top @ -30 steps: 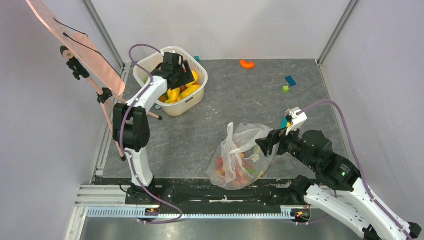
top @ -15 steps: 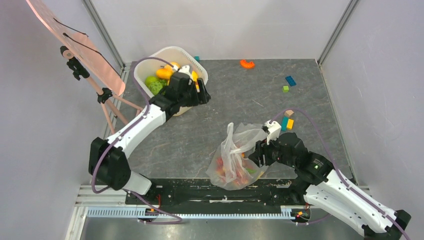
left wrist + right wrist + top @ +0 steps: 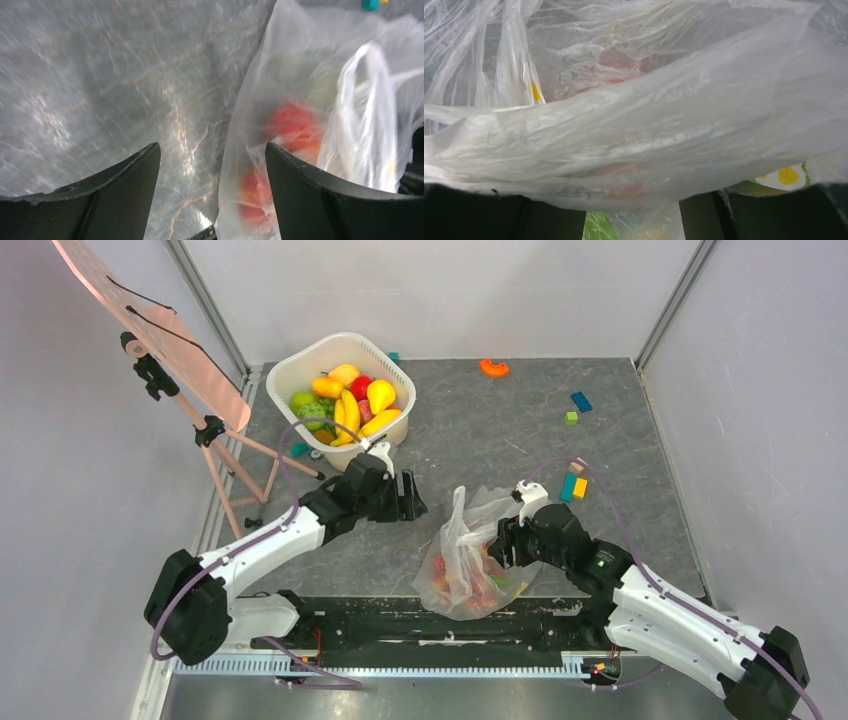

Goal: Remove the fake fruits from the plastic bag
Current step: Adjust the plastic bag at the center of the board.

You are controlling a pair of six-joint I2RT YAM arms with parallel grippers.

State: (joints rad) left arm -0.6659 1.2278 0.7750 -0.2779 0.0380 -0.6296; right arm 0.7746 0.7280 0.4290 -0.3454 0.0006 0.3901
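Resting on grey, perhaps stone table [image 3: 480, 430] between walls [image 3: 450, 290]: plastic bag [image 3: 468, 540].

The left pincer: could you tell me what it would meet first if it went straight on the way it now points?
Probably the plastic bag: the left pincer, open, aims at its side, where red fake fruits show through. Depth is unclear, so it might brush the table first.

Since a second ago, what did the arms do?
The left gripper swung from over the tub down toward the bag, open and empty. The right gripper pushed in against the bag's right side; whether it grips the plastic is unclear. The bag, its fruits and the tub stayed put.
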